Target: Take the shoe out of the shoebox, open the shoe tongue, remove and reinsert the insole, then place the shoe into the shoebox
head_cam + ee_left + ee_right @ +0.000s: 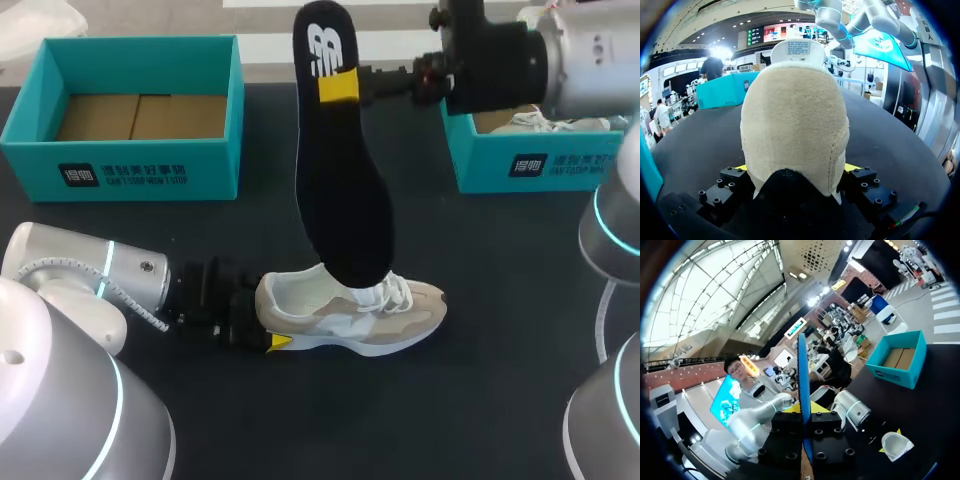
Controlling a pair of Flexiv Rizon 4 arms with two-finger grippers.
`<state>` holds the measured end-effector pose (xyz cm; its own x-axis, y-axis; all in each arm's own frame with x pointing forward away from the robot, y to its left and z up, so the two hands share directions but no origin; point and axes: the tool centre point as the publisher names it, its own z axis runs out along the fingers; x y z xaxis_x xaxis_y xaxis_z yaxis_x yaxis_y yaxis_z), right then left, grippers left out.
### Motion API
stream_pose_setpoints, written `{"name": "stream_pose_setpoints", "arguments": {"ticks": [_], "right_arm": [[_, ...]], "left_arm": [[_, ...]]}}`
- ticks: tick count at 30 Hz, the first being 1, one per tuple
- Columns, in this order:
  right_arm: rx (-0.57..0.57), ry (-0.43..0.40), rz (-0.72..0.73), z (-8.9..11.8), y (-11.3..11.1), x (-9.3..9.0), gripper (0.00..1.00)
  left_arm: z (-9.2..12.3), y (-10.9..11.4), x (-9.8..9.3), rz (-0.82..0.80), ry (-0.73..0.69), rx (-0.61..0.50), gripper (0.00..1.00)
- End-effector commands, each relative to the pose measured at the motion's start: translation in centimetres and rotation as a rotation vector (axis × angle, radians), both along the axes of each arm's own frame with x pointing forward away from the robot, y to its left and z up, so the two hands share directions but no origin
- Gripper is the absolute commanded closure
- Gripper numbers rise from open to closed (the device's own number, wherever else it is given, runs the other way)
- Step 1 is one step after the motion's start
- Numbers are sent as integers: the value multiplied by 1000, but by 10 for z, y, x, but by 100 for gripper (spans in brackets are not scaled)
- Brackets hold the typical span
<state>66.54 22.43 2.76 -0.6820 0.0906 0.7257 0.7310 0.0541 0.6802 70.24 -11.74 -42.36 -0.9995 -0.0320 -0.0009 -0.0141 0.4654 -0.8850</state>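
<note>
The insole (340, 170) stands tall, the shoe (350, 310) pinned!
The right gripper (338, 88) pinches the insole upright above the shoe; the left gripper (266, 318) clamps its heel on the table (480, 400).

The right gripper (338, 88) pinches a long black foam insole (345, 190) at 12 o'clock from the tan cloth shoe (375, 318). The left gripper (264, 320) holds the heel, at 9 o'clock.

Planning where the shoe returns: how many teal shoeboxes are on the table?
2. The left shoebox stands far left, open, showing only its cardboard floor; the right shoebox stands far right, partly hidden behind the right arm.
</note>
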Motion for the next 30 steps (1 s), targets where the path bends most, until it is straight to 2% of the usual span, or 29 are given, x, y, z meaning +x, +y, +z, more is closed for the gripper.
{"name": "stream_pose_setpoints", "arguments": {"ticks": [1, 15, 21, 30], "right_arm": [[-17, 0, -37, -1, -5, -8, 100], [-17, 0, -37, -1, -5, -8, 100], [50, 61, -39, 0, -17, -17, 100], [61, 126, -28, -4, -19, -32, 100]], "left_arm": [[-2, -2, 1, -2, 1, 5, 100], [-2, -2, 1, -2, 1, 5, 100], [-2, -2, 1, -2, 1, 5, 100], [-2, -2, 1, -2, 1, 5, 100]]}}
